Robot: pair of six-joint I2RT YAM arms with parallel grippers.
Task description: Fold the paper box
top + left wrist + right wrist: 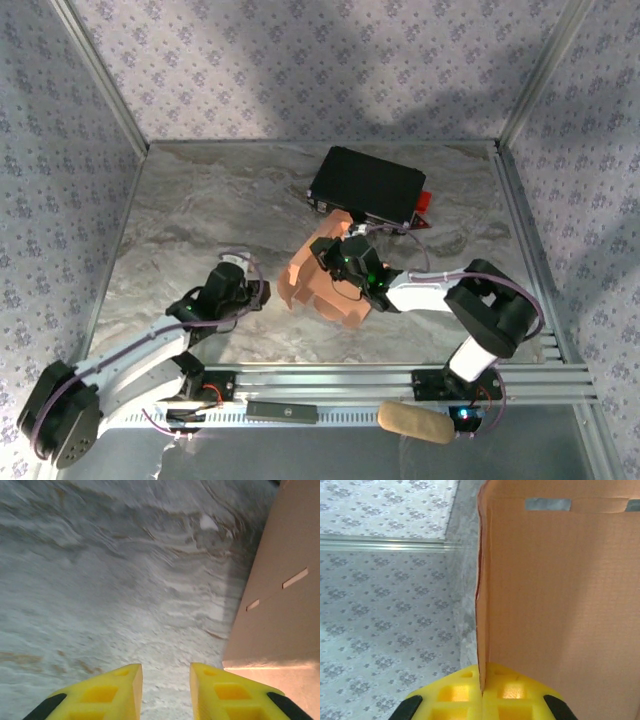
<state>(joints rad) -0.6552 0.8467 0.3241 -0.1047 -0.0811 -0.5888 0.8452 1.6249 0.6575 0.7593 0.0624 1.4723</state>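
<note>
Folding looks midway: right hand point(481, 682) pinches the paper box point(555, 605) edge. The left hand point(166, 685), spread empty, should press a flap.

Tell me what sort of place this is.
Probably a robot test booth, not a home: a grey marble-pattern tabletop walled by floral-print panels in bare aluminium framing, with two white-and-black robot arms bolted at its near edge.

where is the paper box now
In the top view the paper box sits mid-table, just on the near side of the black case, pinched by the right gripper.
</note>
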